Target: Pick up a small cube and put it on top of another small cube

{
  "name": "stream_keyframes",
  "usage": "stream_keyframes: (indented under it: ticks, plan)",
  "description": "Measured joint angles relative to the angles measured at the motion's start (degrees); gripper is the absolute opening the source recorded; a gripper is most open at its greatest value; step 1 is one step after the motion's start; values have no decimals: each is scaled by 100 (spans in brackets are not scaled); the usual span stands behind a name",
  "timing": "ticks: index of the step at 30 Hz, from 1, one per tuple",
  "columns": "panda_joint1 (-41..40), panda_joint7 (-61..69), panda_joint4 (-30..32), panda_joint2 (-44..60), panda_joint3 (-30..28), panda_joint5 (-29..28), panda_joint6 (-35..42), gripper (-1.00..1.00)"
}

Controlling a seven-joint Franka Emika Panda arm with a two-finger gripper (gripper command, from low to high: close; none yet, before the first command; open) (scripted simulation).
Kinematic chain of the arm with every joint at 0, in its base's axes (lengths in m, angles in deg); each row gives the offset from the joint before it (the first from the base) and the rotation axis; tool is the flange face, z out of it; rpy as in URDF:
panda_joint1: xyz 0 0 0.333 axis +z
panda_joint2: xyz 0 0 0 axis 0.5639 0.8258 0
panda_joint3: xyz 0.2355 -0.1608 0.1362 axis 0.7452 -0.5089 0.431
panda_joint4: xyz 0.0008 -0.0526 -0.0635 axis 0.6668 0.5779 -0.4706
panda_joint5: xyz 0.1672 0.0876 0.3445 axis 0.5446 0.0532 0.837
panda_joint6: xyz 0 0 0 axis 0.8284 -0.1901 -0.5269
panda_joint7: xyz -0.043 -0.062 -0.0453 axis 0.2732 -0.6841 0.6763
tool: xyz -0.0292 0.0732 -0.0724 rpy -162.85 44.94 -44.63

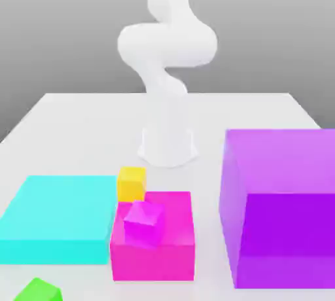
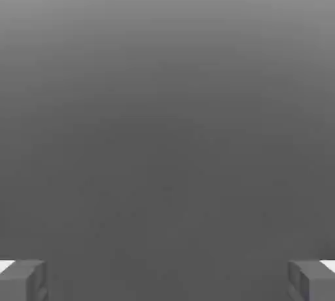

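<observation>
Exterior view cuts off the small green cube (image 1: 39, 290) at seven o'clock — below the cyan block (image 1: 59, 218). Gripper (image 2: 167, 281) fingers (image 2: 23, 280) stand wide apart — empty, only tips visible.

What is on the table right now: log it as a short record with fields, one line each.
arm: white arm upright at the table's far side
pincer: pincer open, nothing between its fingers
green cube: small green cube at the near edge, by the cyan block
yellow cube: small yellow cube on top of the pink block, at the back
magenta cube: small magenta cube on top of the pink block
purple block: largest, on the exterior view's right
</observation>
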State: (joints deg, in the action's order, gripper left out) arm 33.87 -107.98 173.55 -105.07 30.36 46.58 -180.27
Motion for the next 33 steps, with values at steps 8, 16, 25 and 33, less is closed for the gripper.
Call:
stream_keyframes:
  ticks: [8, 16, 25, 33]
  plan:
    - [-145, 34, -175, 1693, -376, 127, -398, 0]
    - [-332, 148, -346, 3356, -725, 366, -785, 0]
    - [-736, 314, -542, 5235, -918, 692, -1214, 0]
    - [-1107, 470, -765, 6898, -890, 969, -1841, 0]
